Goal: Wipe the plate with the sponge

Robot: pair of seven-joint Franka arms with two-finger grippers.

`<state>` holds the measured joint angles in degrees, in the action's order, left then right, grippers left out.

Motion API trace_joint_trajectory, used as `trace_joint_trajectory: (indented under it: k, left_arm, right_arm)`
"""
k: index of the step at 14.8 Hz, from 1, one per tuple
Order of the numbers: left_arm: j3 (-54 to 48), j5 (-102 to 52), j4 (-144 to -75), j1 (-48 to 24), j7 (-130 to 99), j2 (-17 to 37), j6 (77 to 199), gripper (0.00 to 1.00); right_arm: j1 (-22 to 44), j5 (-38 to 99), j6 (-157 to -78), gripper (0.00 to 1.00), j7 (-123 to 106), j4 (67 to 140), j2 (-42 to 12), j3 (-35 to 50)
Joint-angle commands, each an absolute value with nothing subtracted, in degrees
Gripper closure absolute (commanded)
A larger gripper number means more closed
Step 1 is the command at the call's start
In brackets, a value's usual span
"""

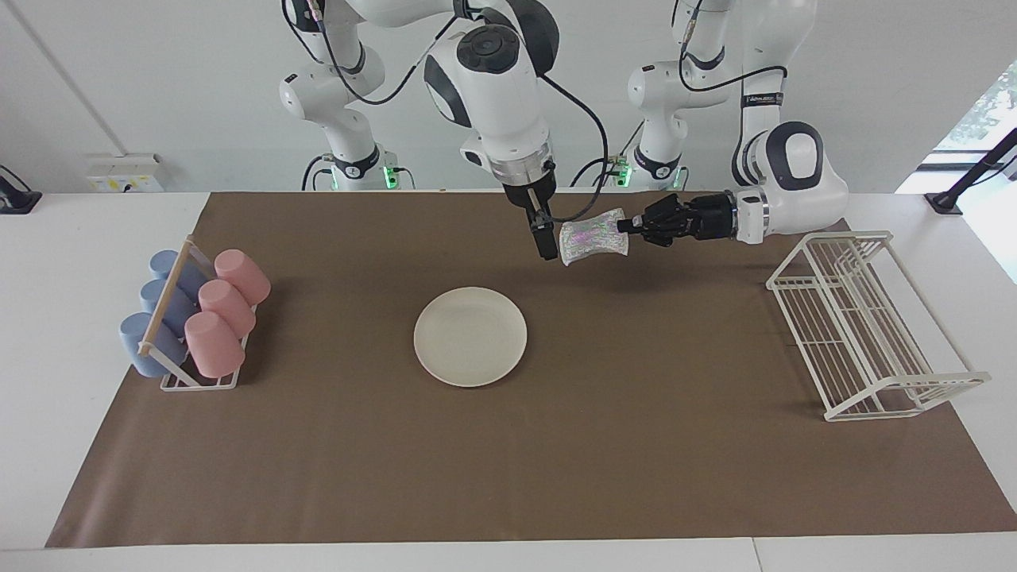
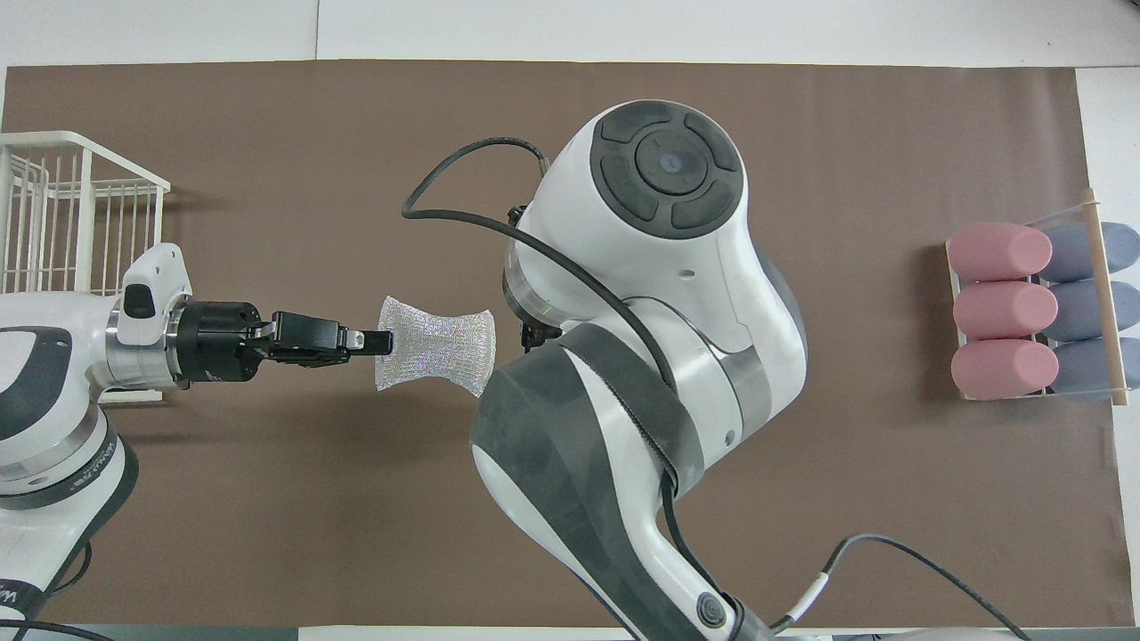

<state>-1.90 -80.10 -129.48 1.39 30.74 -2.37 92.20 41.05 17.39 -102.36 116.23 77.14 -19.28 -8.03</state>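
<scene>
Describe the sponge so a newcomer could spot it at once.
Start at the white wire rack at the left arm's end of the table. The left gripper reaches from there, shut on the sponge, in the air: a small silvery, glittery pad, unlike anything else.

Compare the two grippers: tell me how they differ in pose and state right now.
Grip: the left gripper is shut on the sponge; the right gripper holds nothing, its fingers open.
Pose: the left gripper lies roughly level, pointing toward the right arm's end of the table; the right gripper points steeply down.
Place: the right gripper hangs at the sponge's free edge, and contact cannot be told; the left pinches the other edge.
Shared: both are in the air, neither over the plate.
</scene>
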Motion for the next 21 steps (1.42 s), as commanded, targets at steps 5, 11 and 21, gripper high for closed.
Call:
trace_joint_trajectory:
  k: [5, 11, 21]
  left_arm:
    - [-1.93, -81.39, -131.04, 1.76, 35.59, -2.11, 90.79, 1.0]
    - [-2.02, -82.0, -130.87, 1.67, 35.68, -1.93, 90.18, 1.0]
    - [-2.02, -82.0, -130.87, 1.67, 35.68, -2.02, 90.09, 1.0]
  right_arm:
    - [43.41, 18.9, -103.89, 0.0, 119.0, 76.55, -19.51, -7.91]
    - [43.77, 18.81, -109.42, 0.0, 118.92, 79.18, -18.99, -7.91]
    - [48.51, 19.51, -116.54, 0.0, 122.08, 87.71, -15.65, -7.91]
